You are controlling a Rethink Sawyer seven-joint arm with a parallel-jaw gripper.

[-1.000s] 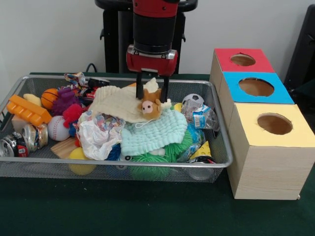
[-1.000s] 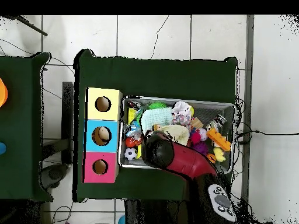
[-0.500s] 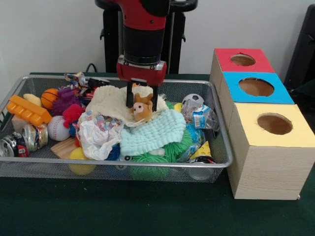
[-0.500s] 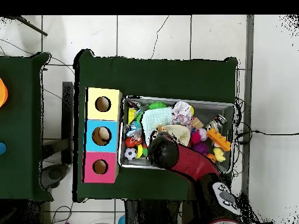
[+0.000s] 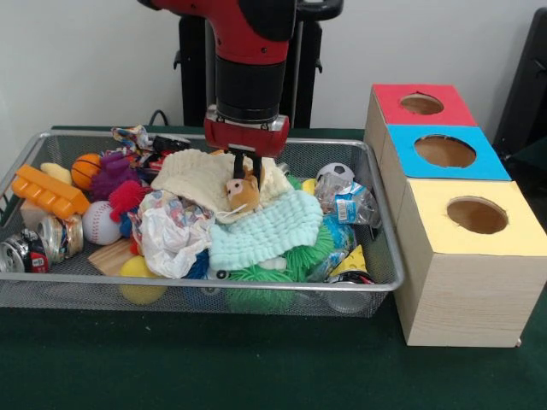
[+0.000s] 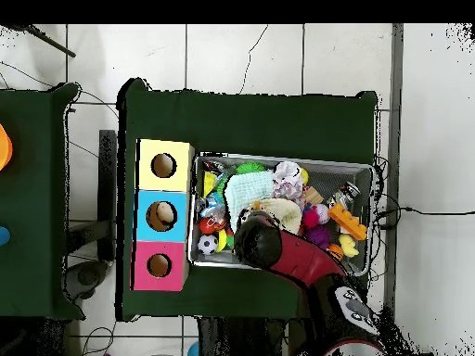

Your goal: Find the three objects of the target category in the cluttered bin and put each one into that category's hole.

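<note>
Mesh bin (image 5: 376, 286) full of toys, cloths, balls

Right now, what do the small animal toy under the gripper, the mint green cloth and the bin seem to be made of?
The animal toy looks like plush: fuzzy tan and cream surface. The mint green cloth seems a soft knit or terry fabric, with rows of ribbed texture. The bin appears to be silver metal wire mesh; things show through its walls.

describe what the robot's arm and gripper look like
The arm is glossy red above, with a round black wrist section below it. Under that sits a red collar with a grey band round it. The gripper has two thin black fingers. A pale panel with dark markings is visible.
</note>
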